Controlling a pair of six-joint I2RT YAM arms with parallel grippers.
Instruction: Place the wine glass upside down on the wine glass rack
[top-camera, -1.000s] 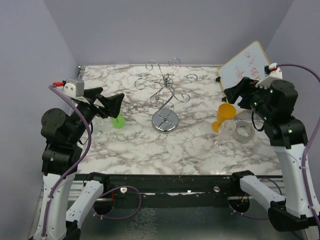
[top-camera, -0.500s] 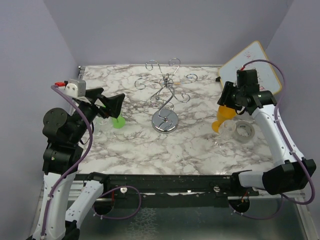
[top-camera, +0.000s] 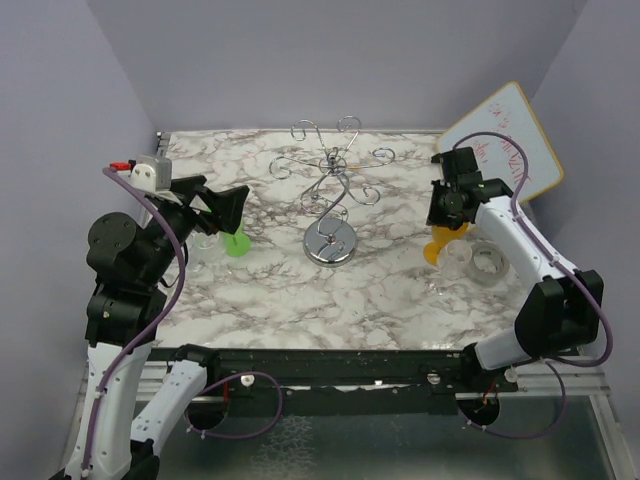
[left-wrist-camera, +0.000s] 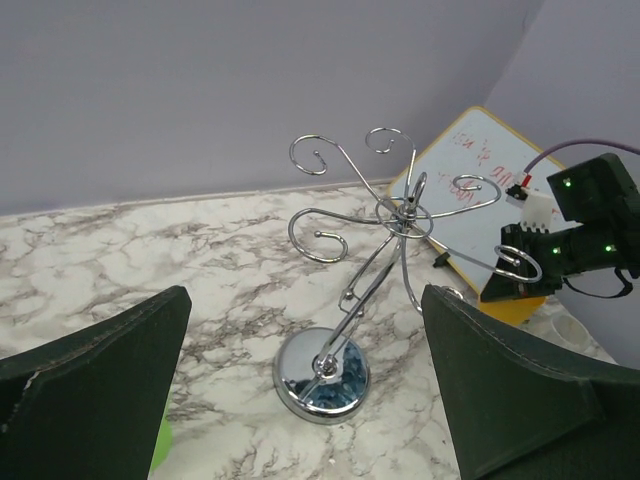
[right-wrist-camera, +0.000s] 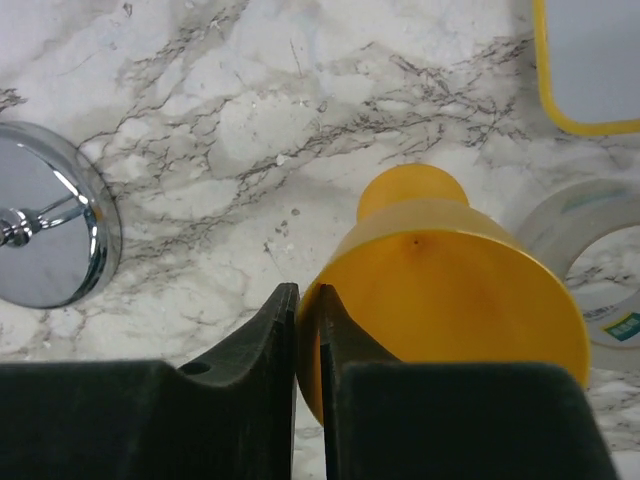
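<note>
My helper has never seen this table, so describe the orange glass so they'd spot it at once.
On the right side of the marble table, near the whiteboard, is the orange glass, next to a tape roll. It's the only orange thing there; the other coloured glass, the green glass, is far left.

Top: high, whole table (top-camera: 300, 290); left wrist: across, farther; right wrist: close, straight down; all share rack (top-camera: 331, 243)

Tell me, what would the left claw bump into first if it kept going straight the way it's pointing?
Probably the wine glass rack. It stands dead ahead of the open left claw, with nothing in between that I can see, though depth is hard to judge.
</note>
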